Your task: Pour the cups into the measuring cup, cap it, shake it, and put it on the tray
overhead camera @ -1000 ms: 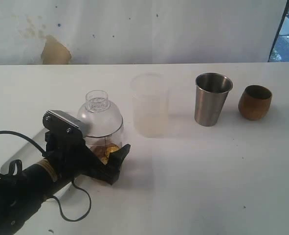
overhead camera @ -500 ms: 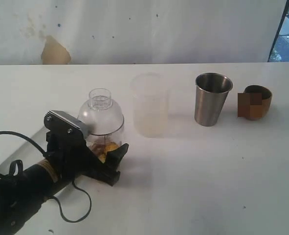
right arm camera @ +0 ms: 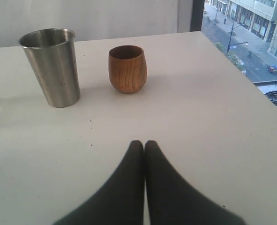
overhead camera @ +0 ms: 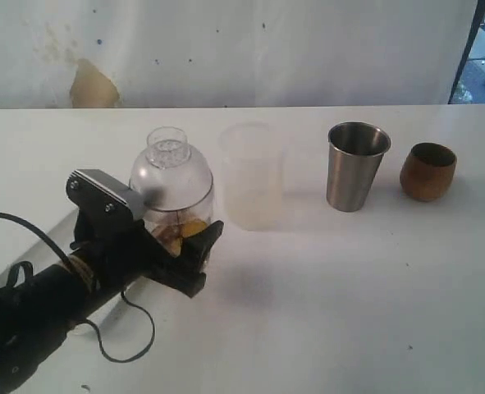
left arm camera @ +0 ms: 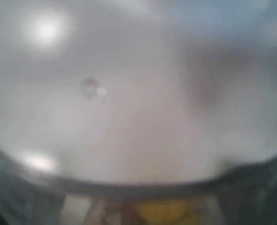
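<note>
L gripper (overhead camera: 185,250): clamped on lower part of the measuring cup (overhead camera: 176,215), black fingers either side of it; arm comes in low from the near-left corner w/ a loose black cable.
Measuring cup: upright, left of centre, held up off the table (overhead camera: 349,287); clear dome cap (overhead camera: 170,168) w/ short open neck sits on top. Its base is off the table.
Contents: yellow/brown bits at cup bottom (overhead camera: 185,232); L wrist view is a close blur of the clear dome, yellow patch (left arm camera: 161,211) at one edge.
Tray (overhead camera: 41,242): only a grey strip of rim shows beside/under the L arm; rest hidden. Cup vs tray: can't tell.
Frosted cup (overhead camera: 253,176): upright, just right of the measuring cup, apart from it.
Steel tumbler (overhead camera: 356,167): upright, right of frosted cup; looks empty in R wrist view (right arm camera: 51,67).
Brown cup (overhead camera: 427,171): upright, near the tumbler on its right, not touching; also in R wrist view (right arm camera: 127,68).
R gripper (right arm camera: 144,144): fingers pressed together, nothing between them; hangs over bare table, well short of both cups.
</note>
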You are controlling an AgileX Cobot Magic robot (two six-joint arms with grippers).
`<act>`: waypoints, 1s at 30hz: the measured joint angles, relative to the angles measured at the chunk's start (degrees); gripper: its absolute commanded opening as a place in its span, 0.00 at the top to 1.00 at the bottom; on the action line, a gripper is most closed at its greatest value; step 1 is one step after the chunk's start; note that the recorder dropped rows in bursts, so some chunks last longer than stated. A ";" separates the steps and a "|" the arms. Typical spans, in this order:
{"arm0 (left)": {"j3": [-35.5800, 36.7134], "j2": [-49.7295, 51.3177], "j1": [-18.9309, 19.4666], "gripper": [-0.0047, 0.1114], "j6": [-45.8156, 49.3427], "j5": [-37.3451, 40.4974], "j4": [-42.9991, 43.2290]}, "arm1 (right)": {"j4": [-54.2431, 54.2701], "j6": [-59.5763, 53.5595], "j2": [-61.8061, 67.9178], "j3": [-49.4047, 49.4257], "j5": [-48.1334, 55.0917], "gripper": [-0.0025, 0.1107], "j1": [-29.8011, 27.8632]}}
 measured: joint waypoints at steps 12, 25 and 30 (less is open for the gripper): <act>-1.88 -6.72 -0.09 0.96 -1.42 -0.75 -14.91 | 0.00 0.00 0.00 0.00 0.10 0.98 0.00; -2.19 -7.93 2.36 0.96 4.71 2.89 -13.72 | 0.00 -0.10 0.00 0.00 0.10 0.98 0.00; -4.15 -8.54 4.67 0.96 4.91 9.14 -8.43 | 0.00 -0.10 0.00 0.00 0.42 0.98 0.00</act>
